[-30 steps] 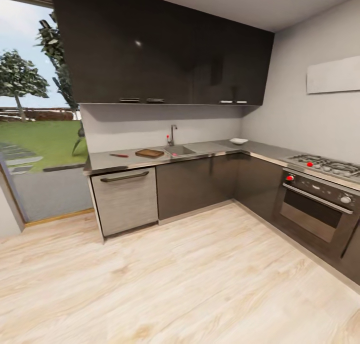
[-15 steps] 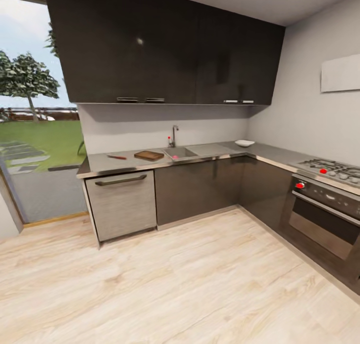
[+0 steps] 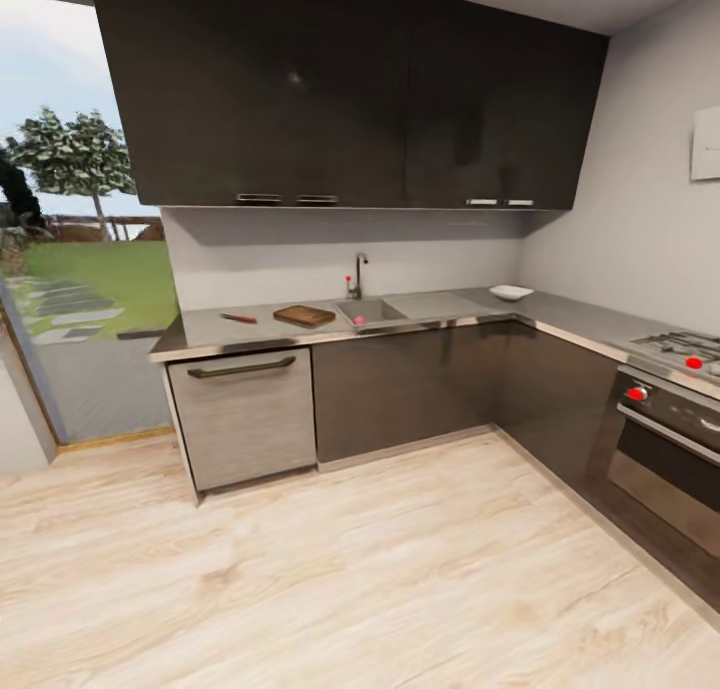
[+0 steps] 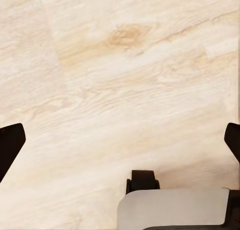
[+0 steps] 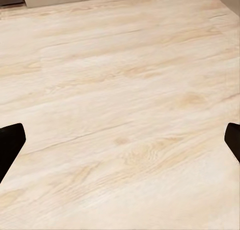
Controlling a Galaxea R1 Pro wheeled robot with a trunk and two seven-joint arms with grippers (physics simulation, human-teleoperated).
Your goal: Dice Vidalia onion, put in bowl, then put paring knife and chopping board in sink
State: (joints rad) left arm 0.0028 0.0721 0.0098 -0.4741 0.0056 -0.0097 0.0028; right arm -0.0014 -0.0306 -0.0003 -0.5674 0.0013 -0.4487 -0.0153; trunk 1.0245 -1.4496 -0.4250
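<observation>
Across the room, the light grey countertop [image 3: 200, 331] carries the grey sink [image 3: 375, 312] with its chrome tap [image 3: 358, 272]. A small pink Vidalia onion [image 3: 359, 320] lies in the basin. Left of the sink rests the brown chopping board [image 3: 304, 315], and further left the red-handled paring knife [image 3: 239, 318]. The white bowl [image 3: 511, 292] stands near the counter's corner at the right. In the left wrist view my left gripper [image 4: 120, 145] is open over the wooden floor, holding nothing. My right gripper [image 5: 120, 145] is likewise open above bare floorboards.
A dishwasher front [image 3: 243, 414] sits under the knife's end of the counter. An oven [image 3: 665, 449] and hob [image 3: 685, 347] line the right wall. A glass door [image 3: 70, 269] to the garden is at the left. Pale wood floor [image 3: 380, 569] lies between me and the cabinets.
The head camera has swung, so the oven slides toward the right edge and the counter looks slightly nearer. The things on the counter have kept their places.
</observation>
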